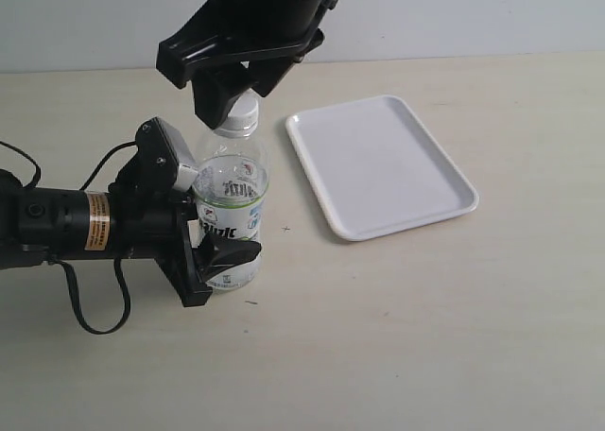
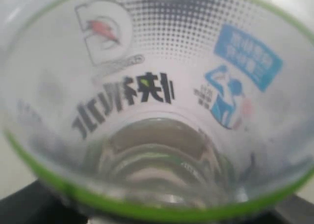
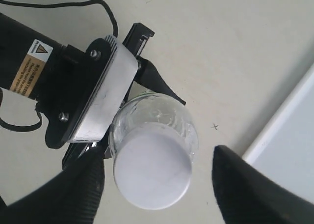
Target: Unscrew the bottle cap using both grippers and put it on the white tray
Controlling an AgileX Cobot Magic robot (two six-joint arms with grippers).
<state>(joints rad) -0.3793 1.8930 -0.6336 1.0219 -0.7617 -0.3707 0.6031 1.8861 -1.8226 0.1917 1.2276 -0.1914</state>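
two arms were in the picture as i watched from the desk. the left arm [image 1: 57, 221], with its orange label [image 1: 97, 220] and a looping cable [image 1: 90, 318], lay nearly level over the table [image 1: 425, 346], reaching in from the left of the exterior view. the left gripper [image 1: 219, 225] was clamped on the lower body of the bottle [image 1: 232, 181], one black finger across the front and the other behind.

the right gripper [image 1: 238, 95] hung down from above. its fingers [image 3: 245, 184] were spread wide, one to each side of the bottle cap [image 3: 152, 172] with a gap on both sides, so it had hold of nothing.

the bottle stood upright on the table, clear plastic with a white label [image 2: 147, 76] edged by a green band [image 2: 147, 211]. the left wrist view was filled by that label at close range (blurred, though i could make out dark lettering and a blue panel). the cap, round and white, sat on the neck directly under the right gripper.

the white tray [image 1: 378, 166] lay flat to the right of the bottle, set at an angle, its low rim and rounded corners plain to see. a strip of table separated its near edge from the bottle. more tabletop ran on in front of the bottle and past the tray's right side.
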